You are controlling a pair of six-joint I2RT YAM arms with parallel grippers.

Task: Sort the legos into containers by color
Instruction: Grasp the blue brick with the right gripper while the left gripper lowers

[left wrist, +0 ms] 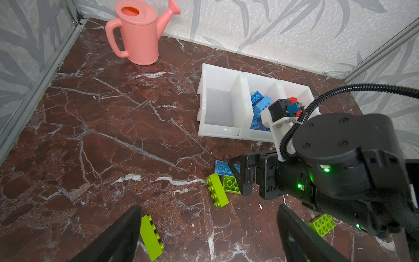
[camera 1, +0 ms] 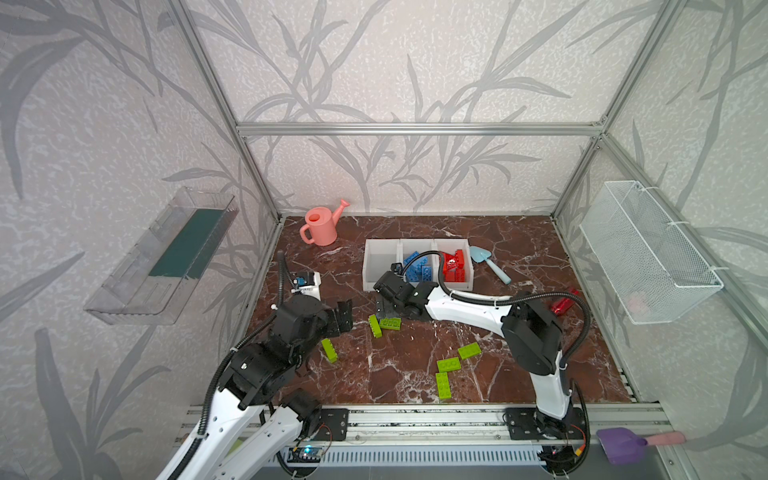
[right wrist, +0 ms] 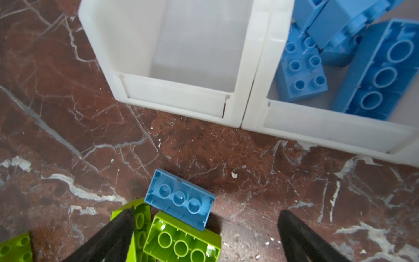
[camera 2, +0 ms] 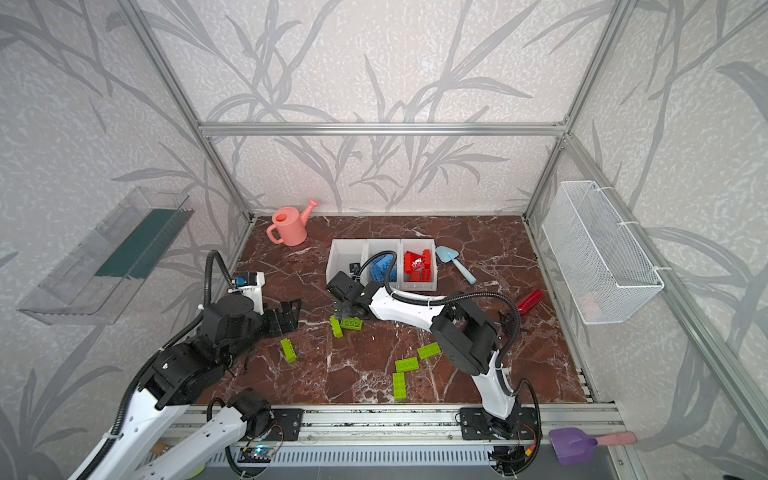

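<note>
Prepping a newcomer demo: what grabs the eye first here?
Lime green legos lie scattered over the red marble floor; the containers hold blue bricks in the middle bin, red bricks in the right, nothing in the left. The right gripper hangs open over a lone blue brick, underside up, touching green ones before the bins.
</note>
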